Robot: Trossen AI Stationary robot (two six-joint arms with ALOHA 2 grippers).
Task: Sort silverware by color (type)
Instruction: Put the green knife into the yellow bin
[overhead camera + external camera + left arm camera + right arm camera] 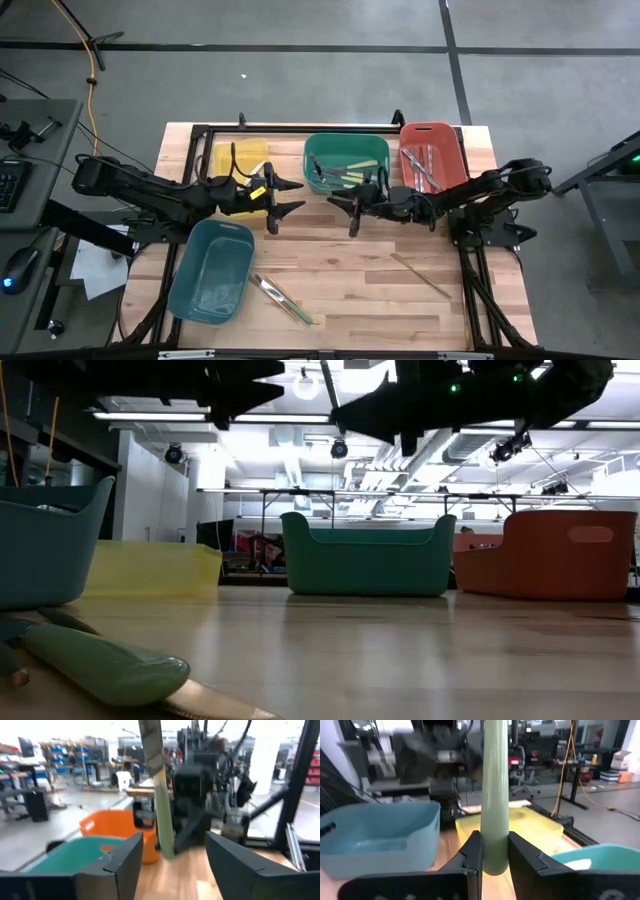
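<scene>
Wooden worktop [340, 280] carries 4 bins: teal-blue bin [212, 270] front-left, yellow bin [238, 158], green bin [345, 160] w/ several utensils and red bin [432, 152] along the back. Right tool [494, 851] is mid-worktop above the surface, clamped on a pale green utensil handle [495, 795]; left tool [284, 198] faces it, fingers [125, 860] apart, nothing between them. Loose silverware: green-handled pieces [282, 298] front-centre beside the teal-blue bin, a tan wooden one [420, 274] front-right
</scene>
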